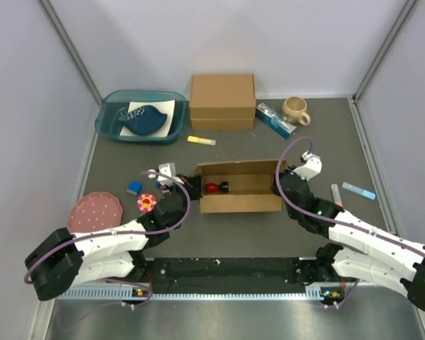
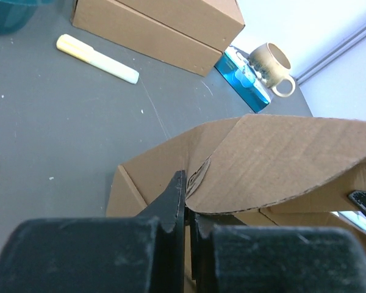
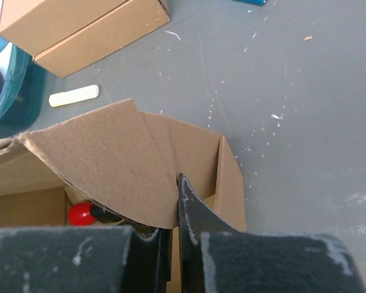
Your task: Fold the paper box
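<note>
fig. both arms at the ends of the half-formed mailer. the paper box (image 1: 239, 185) lies open-topped at the centre of the table (image 1: 234, 234), long side across the top view, well apart from the thicker cardboard box (image 1: 222, 100) behind it. its front and rear walls stand up. a small red object (image 1: 211, 188) rests inside near the left end.

left gripper (image 1: 191, 185): at the left end of the box. in its wrist view the jaws are almost fully together, pinching the edge of a curved end flap (image 2: 274, 159) that arches over the interior. the yellow marker (image 2: 96, 58) and the mug (image 2: 272, 66) lie beyond, untouched.

right gripper (image 1: 278, 181): at the right end. in its wrist view the jaws are likewise closed to a sliver on the lower edge of the opposite end flap (image 3: 104, 159), which leans inward over the box.

step in hand, as judged: closing the two end flaps, each arm holding one. the box appears roughly midway, with walls raised but ends not tucked and no lid closed.

next move, as judged: each flap needs turning down and inward along its crease until it sits flush inside the end wall. both arms should press evenly so the light box does not slide or twist, and the flaps should stay clear of the red object.
</note>
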You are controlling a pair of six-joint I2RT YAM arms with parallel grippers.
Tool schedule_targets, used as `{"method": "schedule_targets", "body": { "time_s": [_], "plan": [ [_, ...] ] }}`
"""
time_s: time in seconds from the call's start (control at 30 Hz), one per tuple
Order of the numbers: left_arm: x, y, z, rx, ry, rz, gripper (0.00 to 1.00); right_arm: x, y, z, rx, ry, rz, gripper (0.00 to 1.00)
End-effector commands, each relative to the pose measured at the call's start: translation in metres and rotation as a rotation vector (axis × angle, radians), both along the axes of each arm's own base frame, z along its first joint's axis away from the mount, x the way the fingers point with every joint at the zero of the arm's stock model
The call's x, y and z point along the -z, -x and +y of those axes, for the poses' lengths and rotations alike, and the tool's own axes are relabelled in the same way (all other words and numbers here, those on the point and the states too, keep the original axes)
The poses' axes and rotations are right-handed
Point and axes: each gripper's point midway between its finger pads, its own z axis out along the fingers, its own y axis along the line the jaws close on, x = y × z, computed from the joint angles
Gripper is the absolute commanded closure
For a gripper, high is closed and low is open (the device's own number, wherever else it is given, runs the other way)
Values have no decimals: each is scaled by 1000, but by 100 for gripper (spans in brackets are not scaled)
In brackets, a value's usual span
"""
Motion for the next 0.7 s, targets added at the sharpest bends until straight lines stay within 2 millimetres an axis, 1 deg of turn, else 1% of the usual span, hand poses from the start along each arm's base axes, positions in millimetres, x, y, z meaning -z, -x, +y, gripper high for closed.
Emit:
{"method": "schedule_targets", "body": {
  "time_s": [0.0, 0.07, 0.1, 0.17, 0.2, 0.3, 0.33, 0.4, 0.43, 0.5, 0.63, 0.67],
  "plan": [
    [54, 21, 12, 24, -115, 121, 100, 67, 47, 1, -122, 123, 228, 98],
    [56, 24, 16, 15, -116, 118, 100, 61, 51, 3, -134, 139, 214, 89],
    [57, 25, 18, 11, -115, 119, 100, 57, 52, 2, -137, 136, 202, 77],
    [60, 28, 22, 6, -117, 121, 100, 51, 54, -1, -132, 142, 191, 67],
    [61, 29, 24, 4, -117, 123, 100, 45, 56, 0, -138, 130, 177, 59],
    [62, 32, 28, 0, -121, 122, 100, 38, 61, -7, -131, 140, 178, 48],
    [63, 34, 29, 3, -122, 118, 100, 31, 62, -8, -133, 126, 164, 46],
    [63, 35, 30, 1, -129, 116, 100, 28, 67, -11, -140, 135, 165, 42],
    [64, 37, 29, 9, -134, 114, 100, 22, 69, -12, -143, 114, 149, 41],
    [65, 39, 30, 9, -148, 110, 100, 17, 73, -17, -139, 117, 141, 38],
    [69, 44, 31, 5, -176, 110, 100, -5, 81, -21, -168, 80, 88, 35],
    [68, 43, 32, 2, -177, 107, 100, -14, 83, -20, -187, 50, 66, 34]
  ]
}}
